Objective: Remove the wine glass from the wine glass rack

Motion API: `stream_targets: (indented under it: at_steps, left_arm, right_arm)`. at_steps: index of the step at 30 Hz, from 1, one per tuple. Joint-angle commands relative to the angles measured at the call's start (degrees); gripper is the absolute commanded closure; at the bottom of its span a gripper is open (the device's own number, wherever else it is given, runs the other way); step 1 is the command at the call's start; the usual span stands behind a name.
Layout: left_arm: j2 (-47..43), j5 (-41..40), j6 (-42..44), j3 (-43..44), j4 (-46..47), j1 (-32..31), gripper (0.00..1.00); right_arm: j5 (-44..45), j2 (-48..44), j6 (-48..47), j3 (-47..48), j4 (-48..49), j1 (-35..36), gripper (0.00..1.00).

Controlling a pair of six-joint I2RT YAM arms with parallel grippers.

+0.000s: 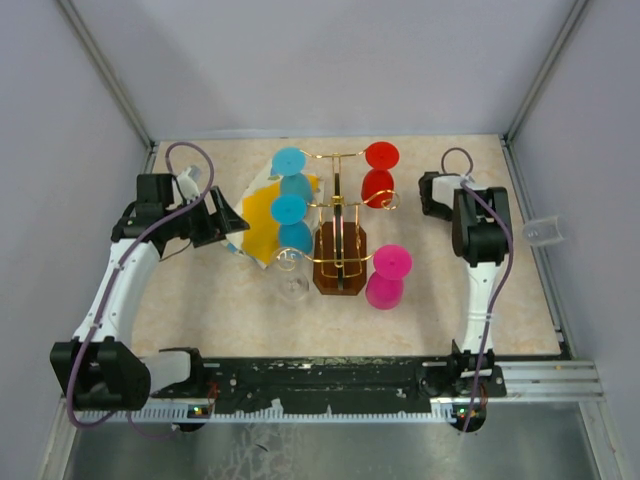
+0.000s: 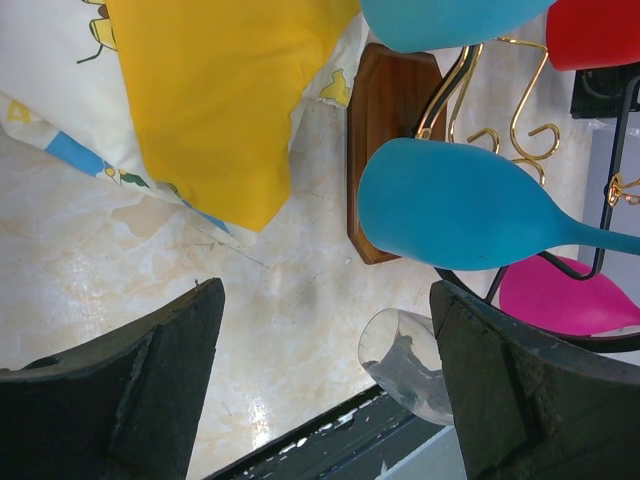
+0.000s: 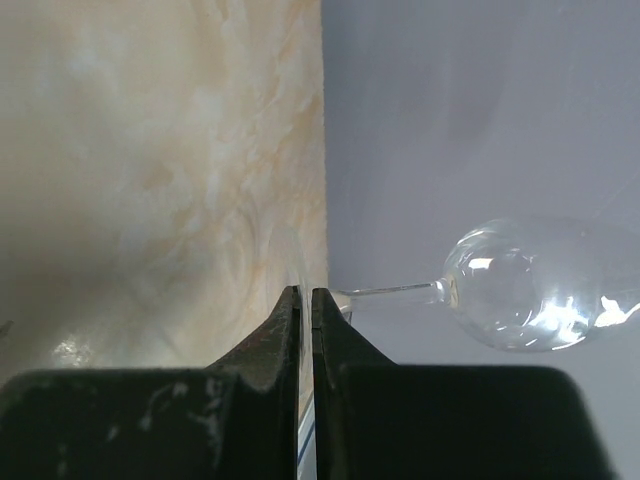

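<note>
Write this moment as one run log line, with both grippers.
left gripper open, empty | right gripper shut on foot of clear wine glass | blue glass ahead of left gripper, on wine glass rack

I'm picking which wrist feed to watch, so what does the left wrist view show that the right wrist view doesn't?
Only the left wrist view: the open left claw, the yellow-and-white cloth, the wine glass rack, a blue wine glass, a pink glass and a clear glass partly behind a finger. Only the right wrist view: the shut right claw and a clear wine glass on its side past the table's edge. Both: the marbled tabletop.
</note>
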Motion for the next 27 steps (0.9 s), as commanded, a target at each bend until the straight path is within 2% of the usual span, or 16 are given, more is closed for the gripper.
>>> stream_targets:
  at_steps: [1, 27]
  left_arm:
    - [-1.1, 1.5, -0.1, -0.9, 0.0, 0.1, 0.11]
    - [-1.3, 1.4, 0.0, -1.4, -0.6, 0.1, 0.11]
  right_arm:
    - [2.9, 1.0, 1.2, 0.0, -0.4, -0.2, 1.0]
    - [-0.2, 5.0, 4.0, 0.3, -1.6, 0.1, 1.0]
